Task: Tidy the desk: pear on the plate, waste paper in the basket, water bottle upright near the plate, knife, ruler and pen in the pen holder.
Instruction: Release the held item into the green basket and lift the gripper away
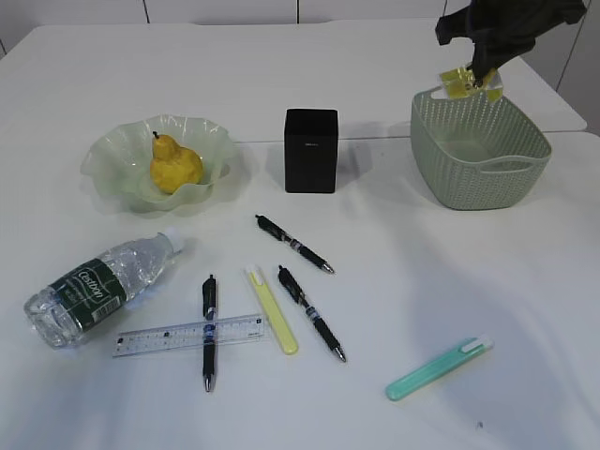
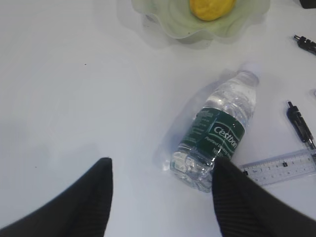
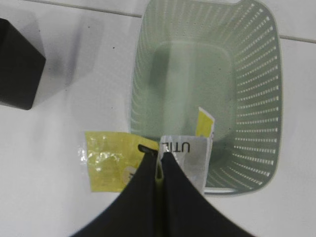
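Observation:
The yellow pear (image 1: 174, 167) lies in the wavy green plate (image 1: 117, 155). My right gripper (image 3: 160, 155) is shut on the yellow and white waste paper (image 3: 108, 160), hanging over the near rim of the sage basket (image 3: 256, 98); in the exterior view the waste paper (image 1: 466, 82) is above the basket's (image 1: 480, 155) back left corner. The water bottle (image 2: 222, 133) lies on its side, its base just ahead of my open left gripper (image 2: 163, 170). The ruler (image 1: 187, 335), three black pens (image 1: 293, 244) (image 1: 311, 312) (image 1: 209, 330) and a yellow knife (image 1: 272, 319) lie in front of the black pen holder (image 1: 311, 150).
A teal cutter-like stick (image 1: 438, 368) lies at the front right of the desk (image 1: 394, 262). One pen lies across the ruler. The left arm does not show in the exterior view. The desk's back edge runs behind the basket.

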Available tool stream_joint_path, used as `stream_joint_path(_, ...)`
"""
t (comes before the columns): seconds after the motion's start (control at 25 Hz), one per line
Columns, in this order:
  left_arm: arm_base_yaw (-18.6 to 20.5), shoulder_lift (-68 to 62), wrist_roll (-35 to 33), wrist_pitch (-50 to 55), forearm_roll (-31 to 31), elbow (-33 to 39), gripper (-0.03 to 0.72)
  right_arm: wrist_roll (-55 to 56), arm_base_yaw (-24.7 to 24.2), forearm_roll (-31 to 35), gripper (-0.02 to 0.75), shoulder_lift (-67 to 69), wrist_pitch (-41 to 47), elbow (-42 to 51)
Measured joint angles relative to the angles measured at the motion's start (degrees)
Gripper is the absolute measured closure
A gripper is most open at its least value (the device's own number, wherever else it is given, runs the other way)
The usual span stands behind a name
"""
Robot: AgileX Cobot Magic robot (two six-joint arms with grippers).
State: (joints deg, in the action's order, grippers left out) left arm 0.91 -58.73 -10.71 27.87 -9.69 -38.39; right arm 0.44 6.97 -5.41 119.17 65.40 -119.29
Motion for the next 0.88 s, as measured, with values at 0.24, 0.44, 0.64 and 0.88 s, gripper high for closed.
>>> stream_joint_path(0.24,0.00,0.00,0.00,0.75,-0.47,0.00,0.235,2.47,-0.12,-6.10,0.723,4.89,-2.36,-0.13)
stream_joint_path(0.44,0.00,0.00,0.00,1.71,-0.47,0.00,0.235,4.31,-2.02,-7.23,0.723,8.09,-3.68,-0.25)
stream_joint_path(0.64,0.00,0.00,0.00,2.59,-0.47,0.00,0.235,4.67,-5.35,-5.00,0.723,9.46,-5.69,-0.36)
stream_joint_path(0.88,0.00,0.00,0.00,2.59,-0.95,0.00,0.235,4.80,-6.44,-2.74,0.722,11.54,-6.62,-0.28)
